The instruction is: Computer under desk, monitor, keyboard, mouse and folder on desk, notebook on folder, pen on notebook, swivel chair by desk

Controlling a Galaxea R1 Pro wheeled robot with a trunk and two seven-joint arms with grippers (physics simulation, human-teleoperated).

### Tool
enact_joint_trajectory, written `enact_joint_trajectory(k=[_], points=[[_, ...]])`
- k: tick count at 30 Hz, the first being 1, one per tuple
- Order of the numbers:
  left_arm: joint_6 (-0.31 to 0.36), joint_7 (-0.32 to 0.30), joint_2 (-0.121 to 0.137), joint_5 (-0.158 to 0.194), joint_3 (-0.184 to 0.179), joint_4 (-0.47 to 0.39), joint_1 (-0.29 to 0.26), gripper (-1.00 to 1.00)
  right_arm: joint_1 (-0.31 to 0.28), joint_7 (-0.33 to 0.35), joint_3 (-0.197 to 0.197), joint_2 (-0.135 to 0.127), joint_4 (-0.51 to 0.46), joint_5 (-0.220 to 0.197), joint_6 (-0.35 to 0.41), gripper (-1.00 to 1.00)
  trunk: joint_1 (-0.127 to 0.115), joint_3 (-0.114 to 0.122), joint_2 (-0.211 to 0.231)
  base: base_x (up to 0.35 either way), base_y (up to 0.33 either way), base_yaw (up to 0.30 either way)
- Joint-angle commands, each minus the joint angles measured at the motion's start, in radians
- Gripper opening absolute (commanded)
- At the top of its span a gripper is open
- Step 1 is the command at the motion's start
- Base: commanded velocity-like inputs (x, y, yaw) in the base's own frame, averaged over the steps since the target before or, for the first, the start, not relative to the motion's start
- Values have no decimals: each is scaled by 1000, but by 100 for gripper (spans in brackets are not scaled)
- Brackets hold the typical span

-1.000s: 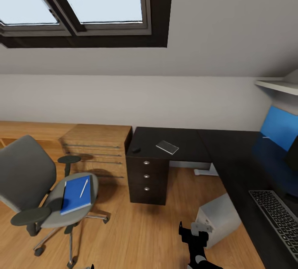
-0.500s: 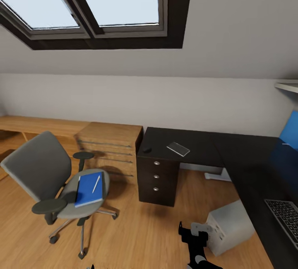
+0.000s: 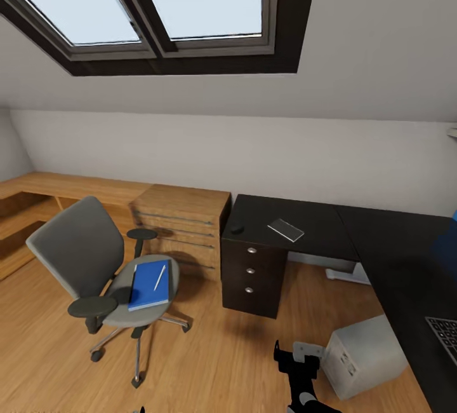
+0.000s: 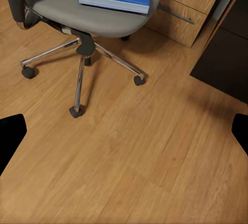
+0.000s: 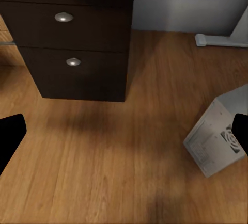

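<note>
The blue folder (image 3: 150,284) with the pen (image 3: 160,277) on top lies on the swivel chair (image 3: 95,267), the notebook (image 3: 285,230) and mouse (image 3: 237,229) sit on the black desk (image 3: 381,254), the computer (image 3: 368,356) stands on the floor, and both grippers' fingers are spread wide, holding nothing.
</note>
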Motion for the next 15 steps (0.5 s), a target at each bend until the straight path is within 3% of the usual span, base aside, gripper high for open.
enact_joint_trajectory(k=[1,7,15], points=[[-4,7,2,8,-5,-1,0,100,-1,-2,9,0,1,-10,-4,100,1,-2,-2,0,0,24],[-4,7,1,8,-5,1,0,100,3,0,9,0,1,-7,-7,100,1,-2,-2,79,0,11],[-4,7,0,8,-7,1,0,100,7,2,10,2,1,-7,-8,100,1,-2,-2,295,0,1]])
